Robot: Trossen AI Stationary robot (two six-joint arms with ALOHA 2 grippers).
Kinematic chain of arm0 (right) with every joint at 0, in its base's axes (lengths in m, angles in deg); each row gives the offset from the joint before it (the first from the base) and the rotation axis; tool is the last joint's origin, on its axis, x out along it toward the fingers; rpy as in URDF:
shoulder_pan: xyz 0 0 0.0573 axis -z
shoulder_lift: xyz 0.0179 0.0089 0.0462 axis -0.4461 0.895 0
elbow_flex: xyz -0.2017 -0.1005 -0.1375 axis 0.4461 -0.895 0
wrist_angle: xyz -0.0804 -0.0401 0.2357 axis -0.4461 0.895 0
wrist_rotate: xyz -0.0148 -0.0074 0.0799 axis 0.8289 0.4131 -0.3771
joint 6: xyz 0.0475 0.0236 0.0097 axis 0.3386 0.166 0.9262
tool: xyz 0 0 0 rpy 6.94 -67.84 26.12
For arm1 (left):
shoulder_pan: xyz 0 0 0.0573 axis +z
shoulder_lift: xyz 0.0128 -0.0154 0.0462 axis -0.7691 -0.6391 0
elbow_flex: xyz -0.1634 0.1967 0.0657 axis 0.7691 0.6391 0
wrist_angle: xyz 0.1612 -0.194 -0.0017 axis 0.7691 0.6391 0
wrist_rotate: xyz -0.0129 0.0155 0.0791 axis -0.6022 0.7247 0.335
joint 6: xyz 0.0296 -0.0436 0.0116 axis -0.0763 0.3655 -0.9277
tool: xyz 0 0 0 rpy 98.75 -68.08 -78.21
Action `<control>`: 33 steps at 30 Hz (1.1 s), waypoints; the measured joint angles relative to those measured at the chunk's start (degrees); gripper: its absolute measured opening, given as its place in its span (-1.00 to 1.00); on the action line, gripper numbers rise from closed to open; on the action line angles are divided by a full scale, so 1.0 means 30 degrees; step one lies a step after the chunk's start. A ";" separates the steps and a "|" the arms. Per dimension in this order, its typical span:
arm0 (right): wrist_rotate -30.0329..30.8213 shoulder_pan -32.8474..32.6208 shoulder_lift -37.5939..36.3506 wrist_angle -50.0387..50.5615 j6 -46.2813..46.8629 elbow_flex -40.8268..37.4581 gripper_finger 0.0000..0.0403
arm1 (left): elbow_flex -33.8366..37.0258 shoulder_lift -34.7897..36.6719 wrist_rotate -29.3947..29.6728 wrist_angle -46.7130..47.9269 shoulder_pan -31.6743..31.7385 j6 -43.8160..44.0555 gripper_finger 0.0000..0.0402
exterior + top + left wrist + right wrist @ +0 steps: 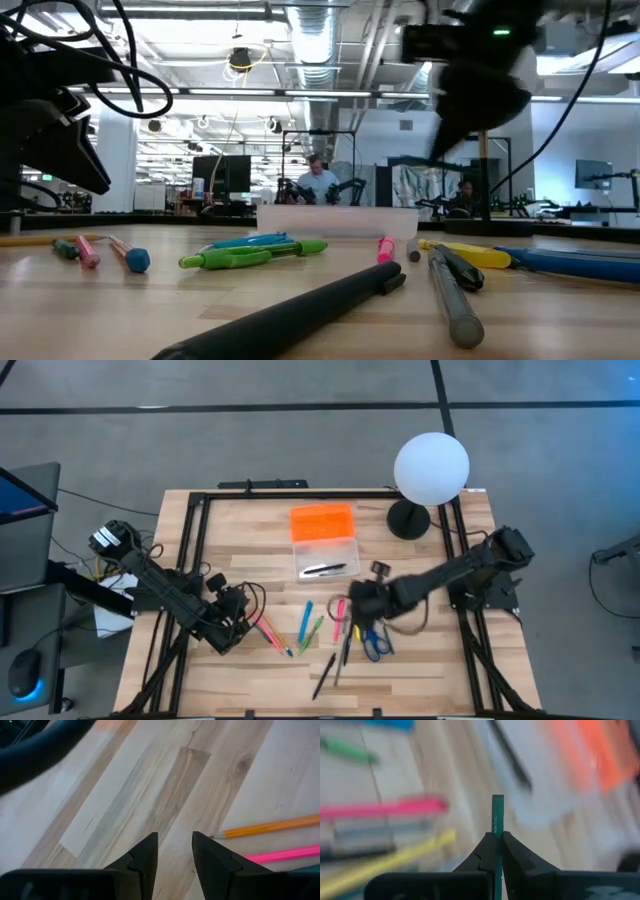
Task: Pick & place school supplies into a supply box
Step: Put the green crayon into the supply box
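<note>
R gripper [496,837] over pen cluster mid-table, fingers pinching thin green pencil [497,812] upright. L gripper [173,851] low at table's left, fingers spread, nothing btwn. Supply box [324,542] center-back, orange lid open, black pen inside.

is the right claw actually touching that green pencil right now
Touching. The right wrist view shows the right claw shut on the green pencil, both fingers pressed against its sides with its end sticking out beyond the tips.

Your light wooden table [240,550] carries the supply box [325,542] near its far middle, the white globe lamp [430,475] beside it, and loose pens [306,622] and blue-handled scissors [374,644] scattered nearer.
</note>
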 joint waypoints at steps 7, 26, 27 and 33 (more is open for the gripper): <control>-0.3085 0.3696 0.0022 -0.5545 -0.8314 0.0180 -1.00 | 0.0000 -0.0007 0.0007 -0.0018 0.0000 0.0008 -0.42; -0.8751 0.9463 0.3748 -0.9530 -1.2795 0.1324 -0.99 | -0.0109 -0.0021 -0.0594 -0.0036 0.0029 -0.0684 -0.42; -0.8738 0.9548 0.3993 -0.9380 -1.2789 0.1542 -0.97 | -0.0109 -0.0015 -0.0769 0.0022 0.0037 -0.0654 -0.42; -0.8741 0.9666 0.5220 -0.8544 -1.3424 0.2829 -0.83 | -0.0109 -0.0022 -0.1411 0.0004 0.0066 -0.0193 -0.42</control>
